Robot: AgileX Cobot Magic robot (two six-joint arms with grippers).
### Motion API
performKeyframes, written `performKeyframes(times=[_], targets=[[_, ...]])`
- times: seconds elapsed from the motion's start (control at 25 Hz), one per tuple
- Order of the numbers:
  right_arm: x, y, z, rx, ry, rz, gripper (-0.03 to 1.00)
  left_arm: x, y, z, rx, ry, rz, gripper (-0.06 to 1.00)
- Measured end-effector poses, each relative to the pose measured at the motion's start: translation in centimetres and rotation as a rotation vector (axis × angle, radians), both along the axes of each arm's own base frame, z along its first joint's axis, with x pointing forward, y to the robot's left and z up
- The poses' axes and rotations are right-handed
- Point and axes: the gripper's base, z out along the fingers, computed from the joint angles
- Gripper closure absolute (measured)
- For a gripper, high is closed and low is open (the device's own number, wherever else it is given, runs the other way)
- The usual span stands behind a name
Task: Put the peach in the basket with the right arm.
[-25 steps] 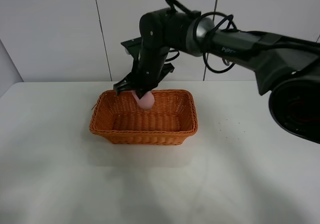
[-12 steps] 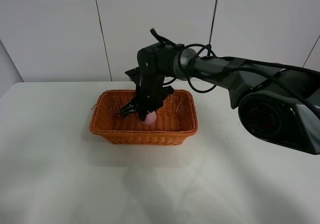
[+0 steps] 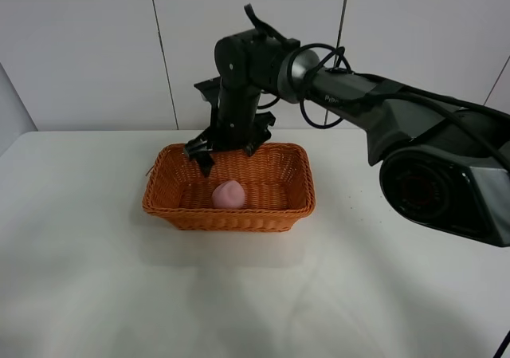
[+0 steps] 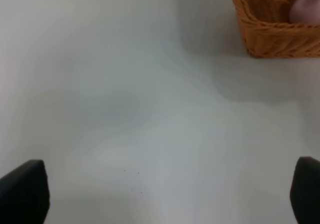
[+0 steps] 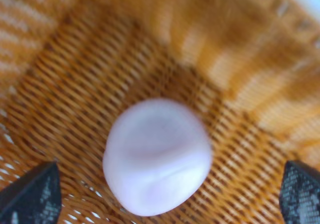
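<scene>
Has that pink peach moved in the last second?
Yes. The peach went down from the right gripper to the floor of the basket.

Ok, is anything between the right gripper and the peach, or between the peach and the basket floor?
Nothing visible. The peach lies on the woven floor of the basket, and the right gripper hangs open above it, not touching; the right wrist view shows only clear space between them.

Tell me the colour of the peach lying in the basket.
Pale matte pink. The peach shows best in the right wrist view, resting on the orange-brown woven floor of the basket.
</scene>
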Motion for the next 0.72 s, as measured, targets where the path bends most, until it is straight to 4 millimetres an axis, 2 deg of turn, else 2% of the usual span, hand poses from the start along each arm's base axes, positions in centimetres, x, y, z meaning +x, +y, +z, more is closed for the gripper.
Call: performKeyframes(times=[0.24, 0.36, 0.6, 0.72], targets=[[-0.6, -0.9, 5.6, 0.040, -0.111, -0.002, 0.29, 0.0, 0.0, 0.0, 0.000, 0.000, 0.000, -0.04], [-0.9, -1.3, 7.4, 0.052, -0.147, -0.004, 0.29, 0.0, 0.0, 0.0, 0.000, 0.000, 0.000, -0.04], [-0.6, -1.9, 7.7, 0.071, -0.140, -0.028, 0.28, 0.0, 0.0, 0.0, 0.000, 0.000, 0.000, -0.04], [0.6, -3.6, 7.7, 0.084, -0.128, -0.074, 0.28, 0.0, 0.0, 0.0, 0.000, 0.000, 0.000, -0.04]])
